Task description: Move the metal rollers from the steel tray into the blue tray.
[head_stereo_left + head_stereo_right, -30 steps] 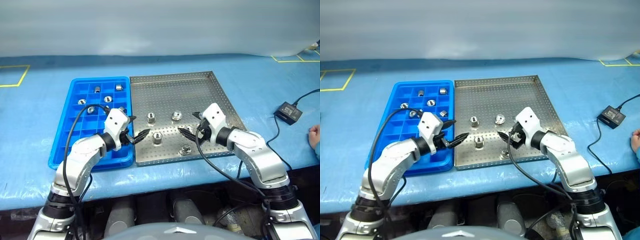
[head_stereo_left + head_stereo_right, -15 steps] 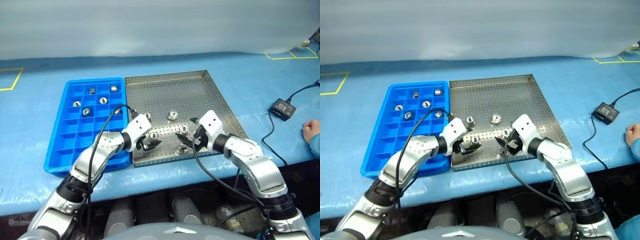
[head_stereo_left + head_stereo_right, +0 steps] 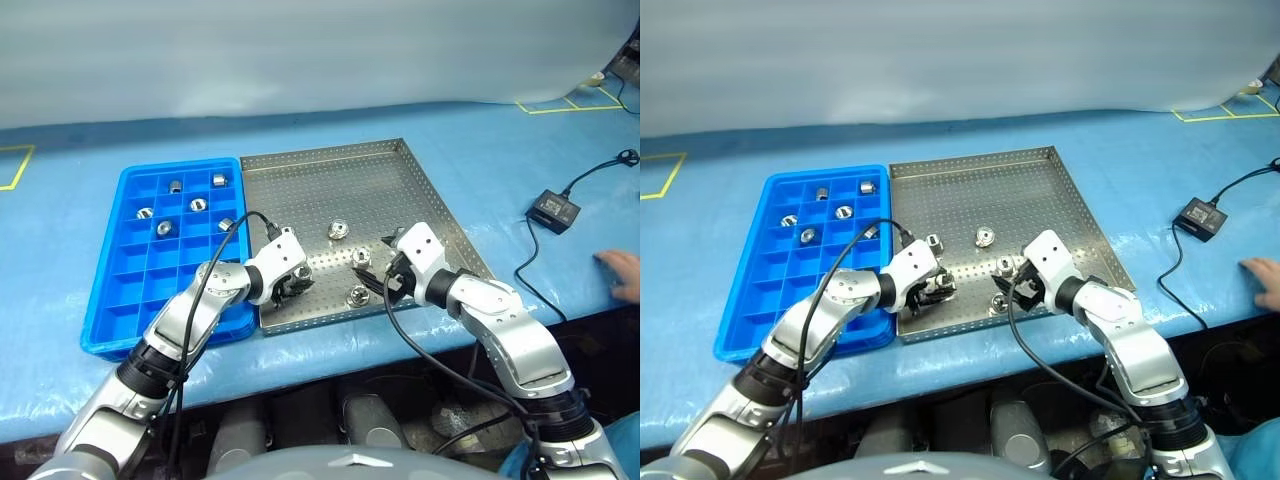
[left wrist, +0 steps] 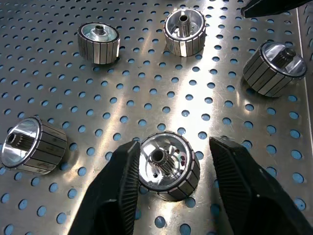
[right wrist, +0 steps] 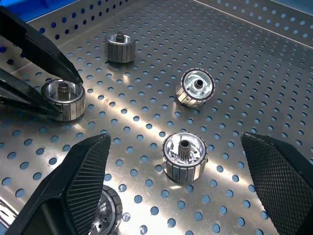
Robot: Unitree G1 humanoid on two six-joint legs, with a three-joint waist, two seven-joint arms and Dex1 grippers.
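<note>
The steel tray lies mid-table and holds several metal rollers, among them one lying apart toward the middle. My left gripper is low over the tray's near left corner. Its fingers are closing on both sides of one roller, which rests on the perforated floor. My right gripper hangs open over the near right part, with a roller below the gap between its fingers and untouched. The blue tray adjoins the steel tray on the left, with several rollers in its far compartments.
A small black box with a cable lies on the blue table cover to the right. A person's hand rests at the right edge. The table's front edge runs just below both trays.
My left gripper has moved right and down from the blue tray's edge into the steel tray and is closing around a roller. The right gripper kept still and open. The camera view has shifted.
</note>
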